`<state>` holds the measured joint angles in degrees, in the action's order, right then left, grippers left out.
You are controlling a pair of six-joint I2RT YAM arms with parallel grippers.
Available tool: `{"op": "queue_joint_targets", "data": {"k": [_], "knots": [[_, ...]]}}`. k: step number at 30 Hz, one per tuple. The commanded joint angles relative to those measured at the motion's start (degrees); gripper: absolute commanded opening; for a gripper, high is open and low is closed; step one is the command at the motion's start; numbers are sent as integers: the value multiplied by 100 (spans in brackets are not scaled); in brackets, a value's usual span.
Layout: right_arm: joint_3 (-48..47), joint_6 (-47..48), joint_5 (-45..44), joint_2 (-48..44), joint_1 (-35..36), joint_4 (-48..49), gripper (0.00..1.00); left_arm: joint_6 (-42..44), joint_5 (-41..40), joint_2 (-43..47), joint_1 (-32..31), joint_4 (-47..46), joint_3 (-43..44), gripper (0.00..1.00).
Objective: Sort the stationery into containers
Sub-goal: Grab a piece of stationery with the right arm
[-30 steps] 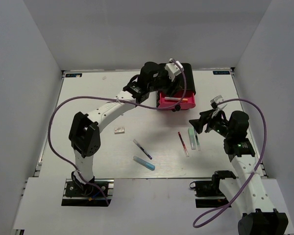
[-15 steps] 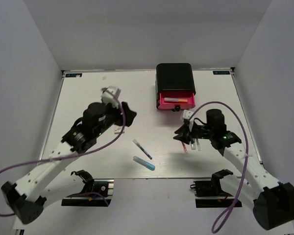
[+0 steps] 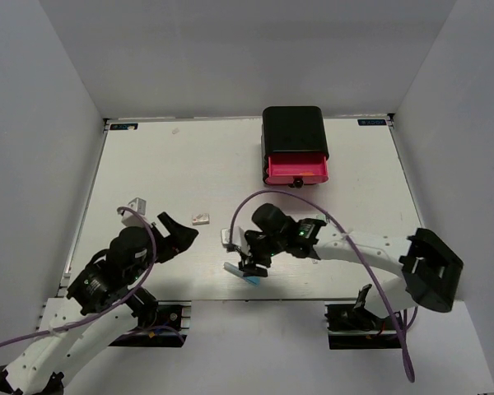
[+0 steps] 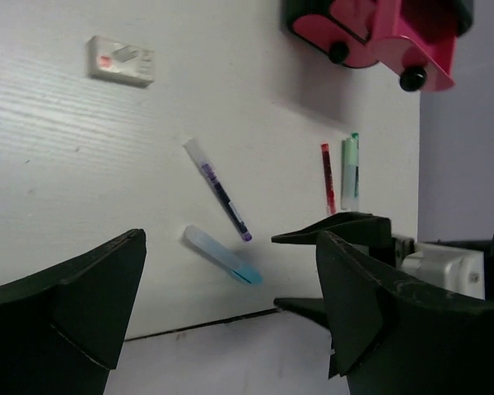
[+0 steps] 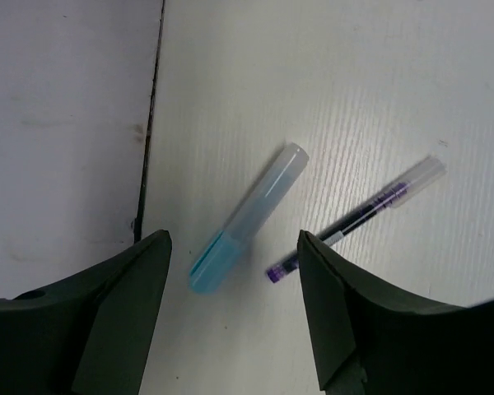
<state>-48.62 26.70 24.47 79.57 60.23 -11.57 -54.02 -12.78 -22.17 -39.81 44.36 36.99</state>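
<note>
Left gripper: my left gripper point(image 4: 231, 234) stands wide open and holds nothing. It hangs over the table point(image 3: 148, 164) toward the near left corner and touches none of the pieces.
Right gripper: my right gripper point(image 5: 233, 236) is open as well and empty. It is above the near edge, about mid-width. In its wrist view the 2 fingers stand either side of the light blue pen point(image 5: 247, 218). Neither fingertip touches the pen or the table.
Light blue pen: it lies flat and slanted close to the near edge, with its darker blue end toward that edge.
Dark blue pen: the dark blue pen point(image 5: 358, 216) lies just beside the light blue one on its far side, slanted and not touching it.
Red and green: the red pen point(image 4: 326, 177) and the pale green pen point(image 4: 350, 171) lie side by side, nearly parallel, to the right of the 2 blue ones and well apart from them. In the top view my right arm point(image 3: 370, 244) covers them.
Block: the whitish block point(image 3: 200, 218) lies alone left of the middle, just beyond my left gripper.
Cabinet: the black cabinet point(image 3: 294, 132) sits at the far edge, right of the middle.
Drawer: 1 pink drawer point(image 3: 296, 169) is pulled out toward the near edge, with a black knob point(image 3: 296, 182) on its front. I cannot make out what is inside.
</note>
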Motion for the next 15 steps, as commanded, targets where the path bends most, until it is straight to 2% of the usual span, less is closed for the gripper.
{"op": "queue_joint_targets", "data": {"k": [1,4,9,15], "knots": [[-542,-313,-618,470,383,-47,69,-828,-699,90,17,1214,430,95],[-946,-639,-926,1058,542,-29,71,-979,-753,274,-35,1514,502,96],[-1079,-823,-1462,1561,718,32,71,-1040,-822,591,-35,1689,502,96],[-992,-824,-1831,1851,859,85,63,-1189,-876,644,-88,1831,616,98]]}}
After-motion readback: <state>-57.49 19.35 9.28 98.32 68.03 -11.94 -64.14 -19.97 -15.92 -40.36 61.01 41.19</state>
